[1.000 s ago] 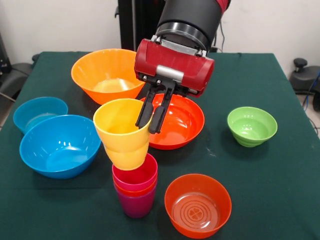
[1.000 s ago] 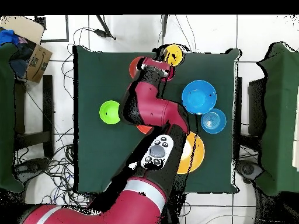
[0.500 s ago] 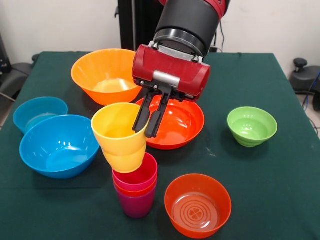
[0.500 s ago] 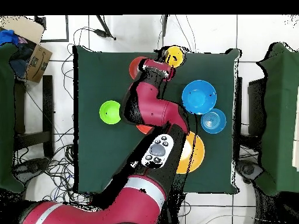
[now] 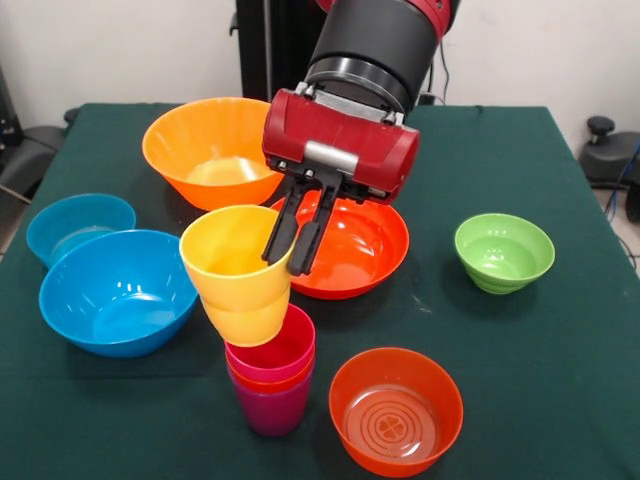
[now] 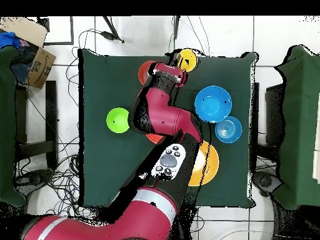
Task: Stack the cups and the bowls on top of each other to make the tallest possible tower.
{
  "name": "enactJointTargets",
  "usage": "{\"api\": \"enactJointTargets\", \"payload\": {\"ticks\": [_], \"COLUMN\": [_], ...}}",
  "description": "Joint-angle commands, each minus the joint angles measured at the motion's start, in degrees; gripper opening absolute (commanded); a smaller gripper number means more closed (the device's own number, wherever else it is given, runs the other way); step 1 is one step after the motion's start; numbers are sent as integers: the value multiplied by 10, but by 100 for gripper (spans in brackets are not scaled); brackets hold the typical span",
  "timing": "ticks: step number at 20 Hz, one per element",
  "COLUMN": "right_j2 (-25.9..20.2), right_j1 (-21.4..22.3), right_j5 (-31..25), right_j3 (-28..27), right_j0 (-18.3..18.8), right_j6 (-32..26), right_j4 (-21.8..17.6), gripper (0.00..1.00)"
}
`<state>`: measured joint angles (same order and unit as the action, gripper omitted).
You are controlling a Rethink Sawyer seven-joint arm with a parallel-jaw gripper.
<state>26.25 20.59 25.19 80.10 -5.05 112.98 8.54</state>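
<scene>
Now yellow cup [image 5: 238, 268] tilted atop tower [image 5: 270, 375]
Gripper [image 5: 288, 252] pinches its rim, one finger inside

A robotics lab: a red and black robot arm [image 6: 164, 119] reaches over a green-clothed tabletop [image 6: 100, 169] on a white tiled floor [image 6: 65, 112], with loose cables [image 6: 59, 181] and a cardboard box [image 6: 39, 59] beside it.

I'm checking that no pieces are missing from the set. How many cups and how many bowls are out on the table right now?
Cups: 4, namely yellow plastic cup, crimson cup, orange-red cup, purple cup.
Bowls: 6, namely large orange-yellow bowl, large blue bowl, shallow red-orange bowl, small blue bowl, small green bowl, small translucent orange bowl.
Total: 10.
</scene>
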Motion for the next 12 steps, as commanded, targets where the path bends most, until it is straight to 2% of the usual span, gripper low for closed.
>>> {"api": "enactJointTargets", "payload": {"ticks": [1,12], "right_j2": [-31,-21], "right_j1": [-13,-18], "right_j5": [15,21], "right_j3": [17,20], "right_j0": [-14,-27], "right_j6": [75,72], "right_j4": [14,36], "gripper": [0,0]}}
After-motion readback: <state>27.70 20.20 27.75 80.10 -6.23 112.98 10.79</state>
